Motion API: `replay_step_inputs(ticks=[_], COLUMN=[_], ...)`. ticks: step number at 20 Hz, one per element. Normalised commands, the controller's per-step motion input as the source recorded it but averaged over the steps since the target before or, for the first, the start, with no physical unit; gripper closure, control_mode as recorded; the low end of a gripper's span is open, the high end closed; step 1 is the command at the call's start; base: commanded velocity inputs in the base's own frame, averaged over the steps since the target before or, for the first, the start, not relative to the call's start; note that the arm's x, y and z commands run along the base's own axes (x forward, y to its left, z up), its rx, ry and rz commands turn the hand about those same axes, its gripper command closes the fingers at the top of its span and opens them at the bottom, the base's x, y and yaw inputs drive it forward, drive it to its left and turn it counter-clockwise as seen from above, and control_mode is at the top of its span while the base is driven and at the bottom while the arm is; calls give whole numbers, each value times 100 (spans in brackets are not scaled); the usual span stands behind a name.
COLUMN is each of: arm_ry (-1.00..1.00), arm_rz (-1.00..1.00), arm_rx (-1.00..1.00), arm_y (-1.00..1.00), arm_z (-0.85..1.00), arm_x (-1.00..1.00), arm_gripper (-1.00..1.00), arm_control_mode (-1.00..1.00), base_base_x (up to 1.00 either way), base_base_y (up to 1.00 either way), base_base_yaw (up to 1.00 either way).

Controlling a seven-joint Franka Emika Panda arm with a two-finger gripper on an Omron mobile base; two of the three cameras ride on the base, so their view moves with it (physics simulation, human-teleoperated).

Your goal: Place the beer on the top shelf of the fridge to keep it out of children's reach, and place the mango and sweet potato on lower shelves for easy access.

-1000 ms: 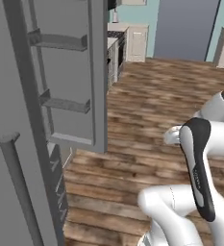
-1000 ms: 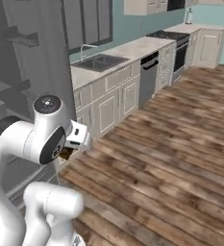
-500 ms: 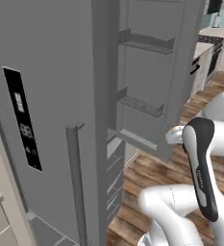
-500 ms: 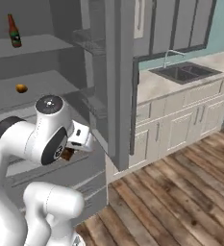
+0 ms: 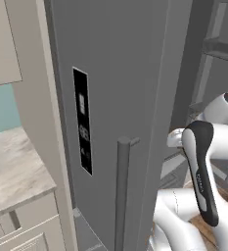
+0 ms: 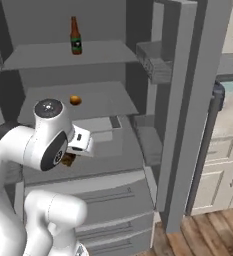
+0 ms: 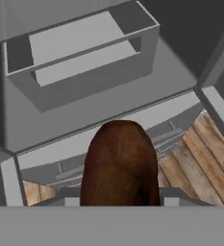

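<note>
Beer (image 6: 76, 35) standing upright on top shelf (image 6: 48, 52), beyond children's reach. Mango (image 6: 75, 100) sitting on shelf below. Gripper (image 7: 119, 194) partly closed, clamping sweet potato (image 7: 119, 163), facing open fridge (image 6: 183, 100) for lower-shelf placement.

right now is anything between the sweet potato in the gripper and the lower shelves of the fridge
Nothing visible does. The fridge door stands open, and the sweet potato, held in the gripper, hangs before the lower shelves. The beer is on the top shelf, and the mango on the shelf below, off the path.
</note>
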Motion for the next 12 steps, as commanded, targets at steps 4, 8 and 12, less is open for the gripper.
replay_step_inputs(ticks=[4,8,12], arm_ry=[0,0,0], arm_rz=[0,0,0], arm_rx=[0,0,0], arm_y=[0,0,0], arm_z=[0,0,0], arm_x=[0,0,0], arm_gripper=[100,100,100], arm_control_mode=[100,100,100], base_base_x=[71,65,68], base_base_y=[-8,-20,-2], base_base_yaw=[46,45,45])
